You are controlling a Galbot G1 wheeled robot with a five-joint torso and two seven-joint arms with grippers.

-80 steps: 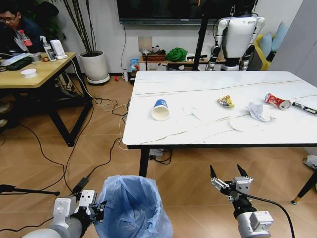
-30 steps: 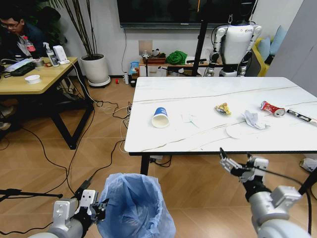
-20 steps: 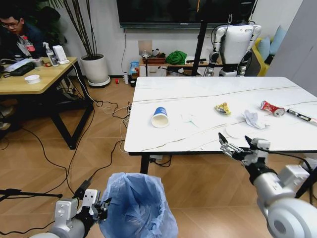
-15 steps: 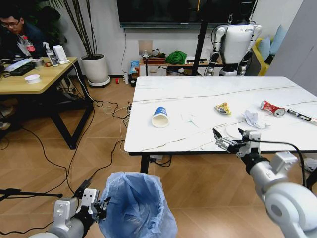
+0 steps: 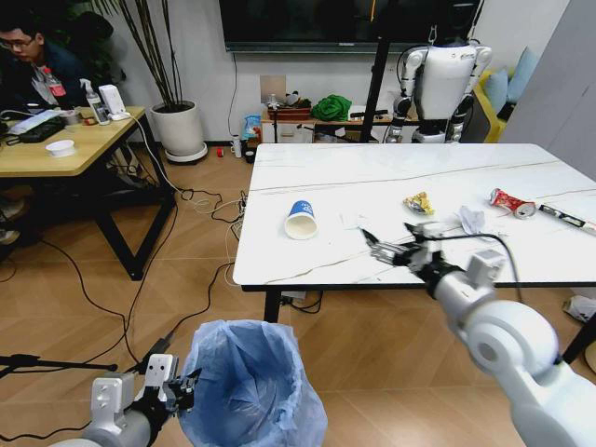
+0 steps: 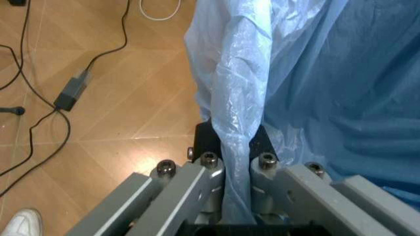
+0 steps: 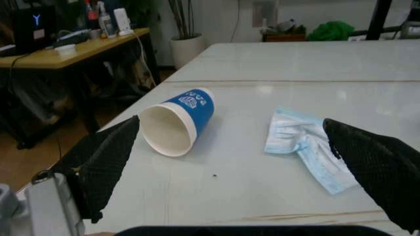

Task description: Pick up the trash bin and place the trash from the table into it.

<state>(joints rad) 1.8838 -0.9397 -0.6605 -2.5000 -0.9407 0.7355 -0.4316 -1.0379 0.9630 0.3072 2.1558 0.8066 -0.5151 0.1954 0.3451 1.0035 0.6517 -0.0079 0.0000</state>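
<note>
The right arm was stretched from the lower right of the head view up over the near edge of the white worktop (image 5: 521, 186), its right pincer (image 5: 389, 248) held wide open and empty just above the surface at centre frame. In the right wrist view the paper cup (image 7: 174, 119) was seen on its side between the spread fingertips (image 7: 105, 160), with a pale blue face mask (image 7: 305, 145) just beside it. The wrapper (image 5: 420, 202), tissue (image 5: 471, 220) and red can (image 5: 507, 202) were spread at right of centre. At the lower left, the left pincer (image 5: 180, 390) was clamped on the bagged rim of the trash bin (image 5: 250, 391), held over the floor.
</note>
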